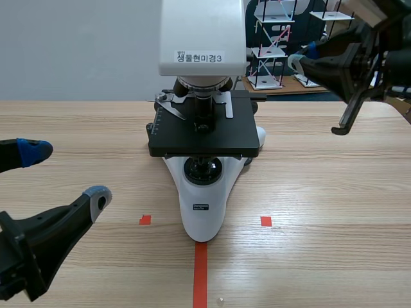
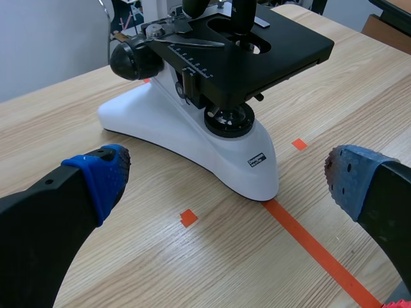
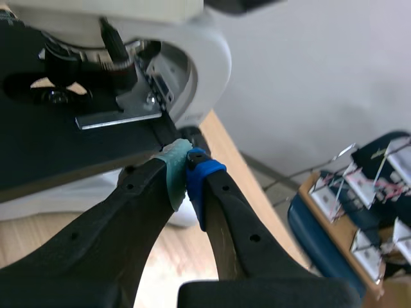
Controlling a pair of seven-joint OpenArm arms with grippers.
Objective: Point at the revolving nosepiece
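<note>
**Desk:** Where is the revolving nosepiece point(image 1: 202, 85) sitting?

**Operator:** I am seeing it under the white head of the microscope point(image 1: 203, 212), just above the black stage point(image 1: 218, 138), at the middle of the table point(image 1: 334, 192). In my right wrist view it is lying ahead of the fingertips, apart from them.

**Desk:** How is the right gripper point(image 1: 303, 56) standing?

**Operator:** I am holding it raised at the microscope's right side. Its two pads are pressing together on nothing and aiming toward the microscope's upper part.

**Desk:** And the left gripper point(image 1: 64, 173)?

**Operator:** It is hanging low over the table on my left with its fingers spread wide. It is gripping nothing and is well apart from the microscope's white base.
</note>
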